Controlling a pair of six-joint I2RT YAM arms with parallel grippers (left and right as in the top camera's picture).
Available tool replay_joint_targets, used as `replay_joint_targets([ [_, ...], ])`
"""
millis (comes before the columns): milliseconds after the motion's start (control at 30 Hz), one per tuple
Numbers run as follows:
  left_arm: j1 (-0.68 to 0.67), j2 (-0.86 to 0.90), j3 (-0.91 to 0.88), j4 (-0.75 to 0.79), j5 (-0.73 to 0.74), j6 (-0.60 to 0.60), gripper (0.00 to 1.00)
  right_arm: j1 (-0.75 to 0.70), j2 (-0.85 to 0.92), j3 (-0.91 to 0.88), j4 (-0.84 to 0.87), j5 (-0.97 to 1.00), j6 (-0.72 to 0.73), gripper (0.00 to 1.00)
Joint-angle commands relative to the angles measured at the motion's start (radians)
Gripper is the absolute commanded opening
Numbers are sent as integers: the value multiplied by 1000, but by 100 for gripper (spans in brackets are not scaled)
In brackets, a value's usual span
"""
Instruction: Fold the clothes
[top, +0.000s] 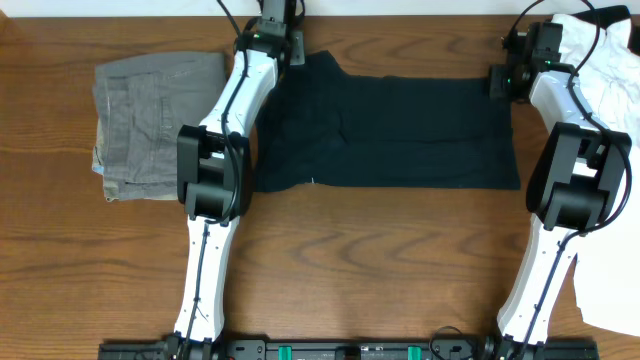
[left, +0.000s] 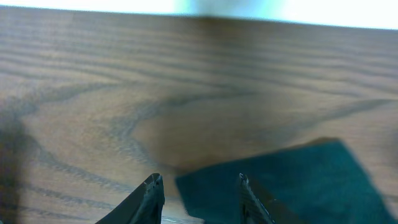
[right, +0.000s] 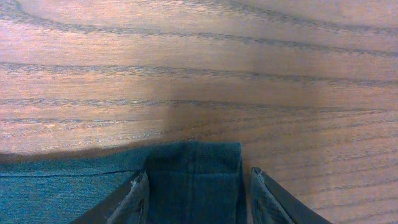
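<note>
The clothes, a black T-shirt (top: 390, 130), lie flat across the middle of the wooden table as a wide rectangle. My left gripper (top: 272, 42) hovers at its far left corner. In the left wrist view the left gripper (left: 198, 186) is open, its fingers apart, with a corner of the dark cloth (left: 292, 186) lying on the wood between and right of them. My right gripper (top: 503, 78) is at the far right corner. In the right wrist view the right gripper (right: 198, 186) stands open, straddling a folded corner of the cloth (right: 193, 158) that lies on the table.
Folded grey-green trousers (top: 150, 125) lie to the left of the left arm. A white garment (top: 612, 60) is bunched at the far right and runs down the table's right edge. The table's far edge (left: 199, 17) is close beyond the left gripper.
</note>
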Motion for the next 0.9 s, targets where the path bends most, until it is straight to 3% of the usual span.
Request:
replay_joint_targets([
  [0, -3, 43, -7, -2, -18, -17, 41, 2, 52, -49, -20, 16, -2, 50],
  [867, -4, 96, -43, 18, -19, -106, 41, 1, 52, -50, -14, 15, -3, 47],
])
